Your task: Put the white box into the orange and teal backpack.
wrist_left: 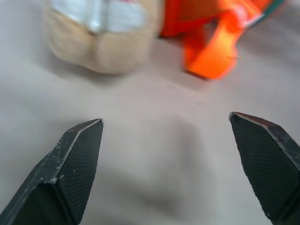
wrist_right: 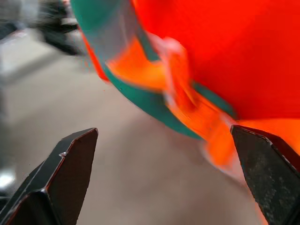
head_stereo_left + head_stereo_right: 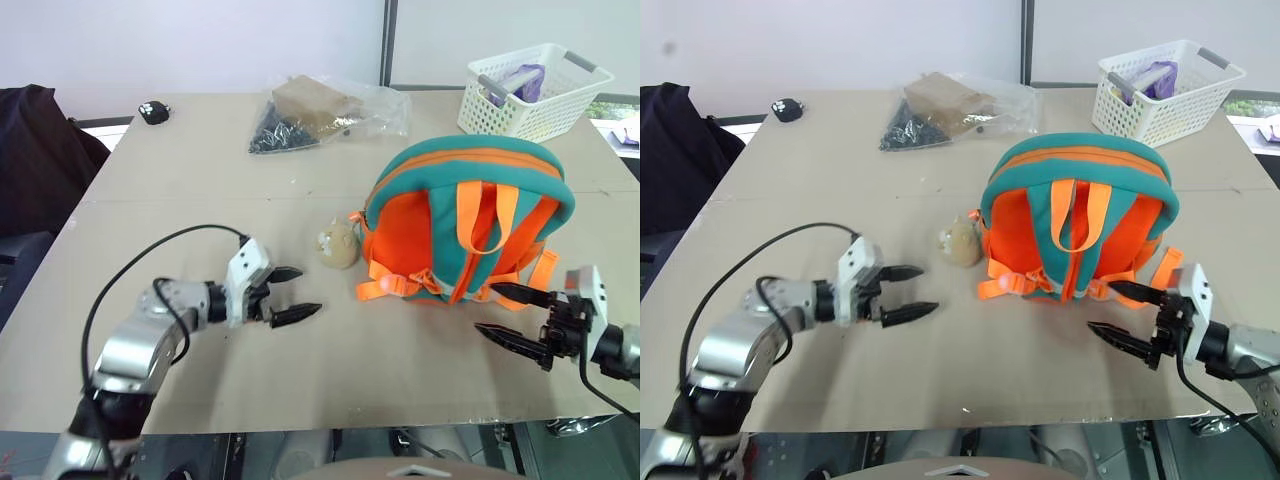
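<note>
The orange and teal backpack (image 3: 468,222) stands on the table right of centre, strap side facing me, its tan plush charm (image 3: 338,245) lying on the table to its left. The white box is out of view. My left gripper (image 3: 294,293) hovers low over the table left of the charm, open and empty, pointing toward it. My right gripper (image 3: 508,315) is open and empty at the backpack's lower right corner, just short of the orange straps (image 2: 187,98). In the left wrist view the charm (image 1: 101,35) lies ahead of the spread fingertips.
A white lattice basket (image 3: 533,90) with a purple item stands at the far right. A clear plastic bag (image 3: 325,112) with a brown box and dark bits lies at the back centre. A small black object (image 3: 154,112) sits at the far left. The table's front edge (image 3: 300,428) is close below both grippers.
</note>
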`<state>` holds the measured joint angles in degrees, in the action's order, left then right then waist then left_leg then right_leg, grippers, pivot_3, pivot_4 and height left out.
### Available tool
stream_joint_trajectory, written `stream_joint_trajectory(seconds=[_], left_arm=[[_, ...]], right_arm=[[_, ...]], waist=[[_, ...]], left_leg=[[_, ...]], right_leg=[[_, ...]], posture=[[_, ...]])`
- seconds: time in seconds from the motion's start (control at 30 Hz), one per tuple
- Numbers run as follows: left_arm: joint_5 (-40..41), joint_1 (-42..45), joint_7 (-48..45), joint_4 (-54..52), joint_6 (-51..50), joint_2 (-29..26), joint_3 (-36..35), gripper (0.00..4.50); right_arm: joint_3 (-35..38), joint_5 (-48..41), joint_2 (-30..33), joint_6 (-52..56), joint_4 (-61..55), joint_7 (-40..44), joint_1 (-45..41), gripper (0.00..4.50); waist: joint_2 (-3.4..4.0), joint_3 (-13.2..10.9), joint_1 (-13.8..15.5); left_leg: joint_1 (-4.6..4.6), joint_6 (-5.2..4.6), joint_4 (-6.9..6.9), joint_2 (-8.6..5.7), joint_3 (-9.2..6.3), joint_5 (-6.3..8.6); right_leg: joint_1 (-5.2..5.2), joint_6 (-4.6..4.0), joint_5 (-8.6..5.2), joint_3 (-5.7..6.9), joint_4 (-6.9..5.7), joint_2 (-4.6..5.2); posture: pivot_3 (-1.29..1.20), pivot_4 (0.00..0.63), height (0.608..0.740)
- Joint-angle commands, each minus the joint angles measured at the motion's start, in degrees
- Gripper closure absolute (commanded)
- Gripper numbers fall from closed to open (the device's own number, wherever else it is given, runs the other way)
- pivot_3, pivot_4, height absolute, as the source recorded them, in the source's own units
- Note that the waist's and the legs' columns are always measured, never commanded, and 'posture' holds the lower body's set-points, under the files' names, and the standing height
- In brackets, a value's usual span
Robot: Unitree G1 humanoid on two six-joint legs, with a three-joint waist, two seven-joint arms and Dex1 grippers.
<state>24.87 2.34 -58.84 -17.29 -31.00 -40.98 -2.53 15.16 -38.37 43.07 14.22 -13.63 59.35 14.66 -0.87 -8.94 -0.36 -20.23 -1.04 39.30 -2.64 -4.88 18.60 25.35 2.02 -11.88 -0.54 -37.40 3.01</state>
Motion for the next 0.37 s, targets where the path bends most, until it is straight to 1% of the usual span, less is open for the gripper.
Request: stream_joint_trajectory(seconds=[0.03,0.1,0.13,0.17,0.2,0.27,0.37], left_arm=[[1.4,-6.3,3.8,-6.8,1.4,1.6,-3.6,0.03],[-1.4,-11.4,6.8,-8.5,4.7,3.5,-3.2,0.03],[-2.2,-13.4,7.6,-9.1,5.7,4.0,-2.7,0.03],[-2.8,-15.0,8.4,-9.6,6.5,4.8,-2.3,0.03],[-3.2,-16.2,9.3,-9.9,7.3,5.5,-1.9,0.03],[-4.6,-17.4,10.6,-10.0,9.4,6.4,-1.2,0.03],[-6.1,-17.9,11.7,-9.3,11.8,7.1,-0.4,0.03]], right_arm=[[3.5,4.4,-3.0,-9.5,6.2,1.5,2.3,0.0],[4.9,5.9,-5.1,-15.1,11.5,2.8,2.9,0.0],[5.5,6.7,-5.7,-17.1,13.9,2.7,2.8,0.0],[6.3,7.4,-6.1,-19.3,16.6,3.1,2.7,0.0],[6.9,7.7,-6.4,-21.8,18.8,4.3,2.5,0.0],[7.2,8.3,-6.3,-25.4,21.6,6.8,2.7,0.0],[9.2,7.7,-6.4,-27.1,24.2,6.8,2.5,0.0]], waist=[[0.01,0.0,0.2],[0.02,0.0,0.3],[0.04,0.0,0.4],[0.12,-0.1,0.5],[0.16,-0.1,0.6],[0.24,-0.1,0.8],[0.25,-0.1,0.9]], left_leg=[[0.03,0.0,0.0,0.0,0.0,0.0],[0.12,-0.03,-0.01,0.01,-0.01,0.02],[0.18,-0.22,-0.04,0.02,-0.01,0.13],[0.37,-0.27,-0.1,0.04,-0.01,0.16],[0.48,-0.31,-0.11,0.06,-0.01,0.2],[0.49,-0.36,-0.11,0.05,0.01,0.22],[0.52,-0.36,-0.1,0.07,0.01,0.22]], right_leg=[[-0.03,0.0,0.0,0.0,0.01,0.0],[-0.16,0.0,0.0,0.01,0.09,0.0],[-0.23,-0.01,0.0,0.01,0.16,0.0],[-0.44,-0.01,0.0,0.02,0.26,-0.01],[-0.61,-0.01,0.0,0.03,0.36,-0.01],[-0.63,0.0,0.0,0.04,0.42,-0.02],[-0.69,0.01,0.01,0.05,0.42,-0.09]], posture=[[0.0,0.15,0.725],[0.0,0.15,0.725],[0.0,0.15,0.725],[0.0,0.15,0.725],[0.0,0.15,0.725],[0.0,0.15,0.725],[0.0,0.15,0.725]])
